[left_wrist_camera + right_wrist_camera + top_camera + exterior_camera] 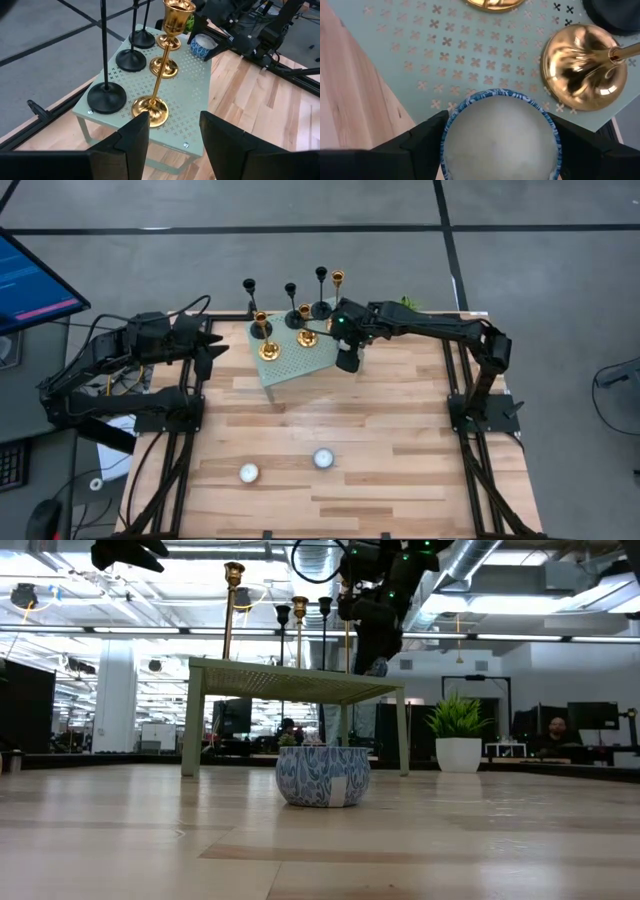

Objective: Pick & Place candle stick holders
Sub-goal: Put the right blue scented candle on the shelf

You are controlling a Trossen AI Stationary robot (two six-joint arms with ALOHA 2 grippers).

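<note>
Stand: a pale green perforated stand (285,370) sits at the far middle of the wooden table (380,430).
Black candle stick holders: three slim-stemmed ones (106,96) (131,60) (141,37) stand upright in a row along the stand's outer edge, apart from one another.
Tall gold holder: it (156,85) stands upright near the stand's corner on the left arm's side, with its round base just beside the nearest black base.
Second gold holder: it has a goblet-shaped top (172,30) and stands upright farther along the stand, behind the tall one as the left wrist sees it.
Third gold holder: its shiny round base (585,75) sits on the stand close to the right gripper.
Left gripper: it (172,125) hovers just off the stand's near corner with its fingers spread and nothing between them; the tall gold holder's base shows beyond the gap.
Right gripper: it (500,130) is over the stand's edge on the right arm's side, with a finger on each side of a blue-and-white candle cup (501,135). It appears to grasp the cup, though the contact itself is hard to make out.
Cup height: in the low view the right gripper and cup hang just above the stand's top.
Other candles: two more round candles (248,473) (322,459) rest on the near part of the table, well apart from the stand.
</note>
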